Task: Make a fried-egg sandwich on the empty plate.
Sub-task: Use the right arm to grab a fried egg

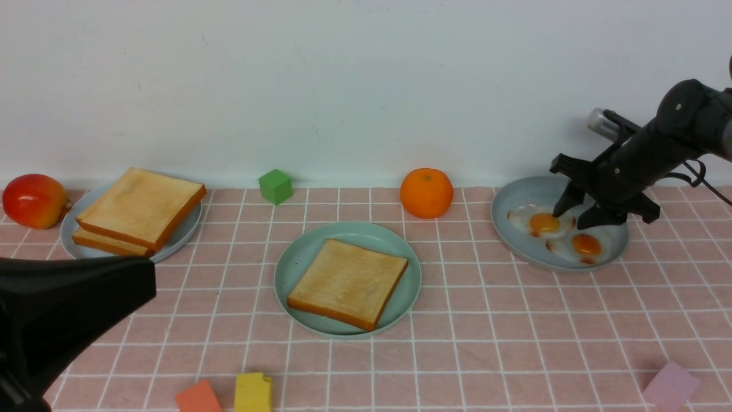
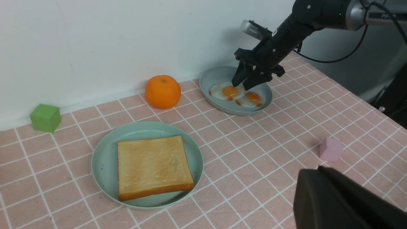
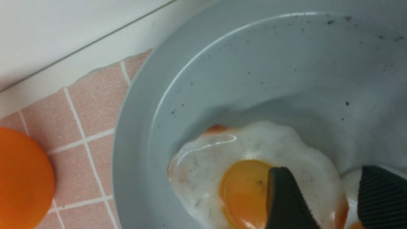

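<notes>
The mint-green plate sits mid-table with one toast slice on it; both show in the left wrist view, plate and toast. Two more toast slices are stacked on a pale plate at the far left. Two fried eggs lie on a pale plate at the far right. My right gripper is open, its jaws straddling the far egg's edge beside the yolk. My left gripper is shut and empty, high at the near left.
An orange and a green cube stand by the back wall. A red-yellow fruit lies at the far left. Orange, yellow and pink blocks lie along the near edge.
</notes>
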`<state>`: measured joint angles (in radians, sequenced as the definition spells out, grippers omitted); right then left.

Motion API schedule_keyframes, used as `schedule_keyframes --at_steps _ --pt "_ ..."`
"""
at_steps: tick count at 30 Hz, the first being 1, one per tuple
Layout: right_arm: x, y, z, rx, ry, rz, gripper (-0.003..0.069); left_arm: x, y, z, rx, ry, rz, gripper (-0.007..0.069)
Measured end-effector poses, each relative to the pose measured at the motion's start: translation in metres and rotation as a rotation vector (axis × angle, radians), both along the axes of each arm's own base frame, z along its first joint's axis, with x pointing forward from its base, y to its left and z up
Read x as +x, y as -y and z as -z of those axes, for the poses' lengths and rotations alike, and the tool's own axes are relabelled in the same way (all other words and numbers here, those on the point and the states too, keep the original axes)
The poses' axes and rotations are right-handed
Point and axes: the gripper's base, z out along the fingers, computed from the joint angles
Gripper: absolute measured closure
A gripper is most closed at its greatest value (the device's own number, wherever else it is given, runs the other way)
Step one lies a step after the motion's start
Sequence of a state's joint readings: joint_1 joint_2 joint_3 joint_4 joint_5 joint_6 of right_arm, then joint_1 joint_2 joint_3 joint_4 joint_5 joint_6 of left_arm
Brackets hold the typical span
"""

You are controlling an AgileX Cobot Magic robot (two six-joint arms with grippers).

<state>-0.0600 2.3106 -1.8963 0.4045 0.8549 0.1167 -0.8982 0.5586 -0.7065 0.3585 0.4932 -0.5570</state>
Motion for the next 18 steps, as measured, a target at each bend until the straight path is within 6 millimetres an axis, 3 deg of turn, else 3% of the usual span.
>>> schedule_keyframes --at_steps 18 --pt "0.0023 0.0005 -0.0006 -0.027 0.040 -0.041 0.0519 0.0000 0.0000 0.0000 0.001 0.001 0.000 0.0638"
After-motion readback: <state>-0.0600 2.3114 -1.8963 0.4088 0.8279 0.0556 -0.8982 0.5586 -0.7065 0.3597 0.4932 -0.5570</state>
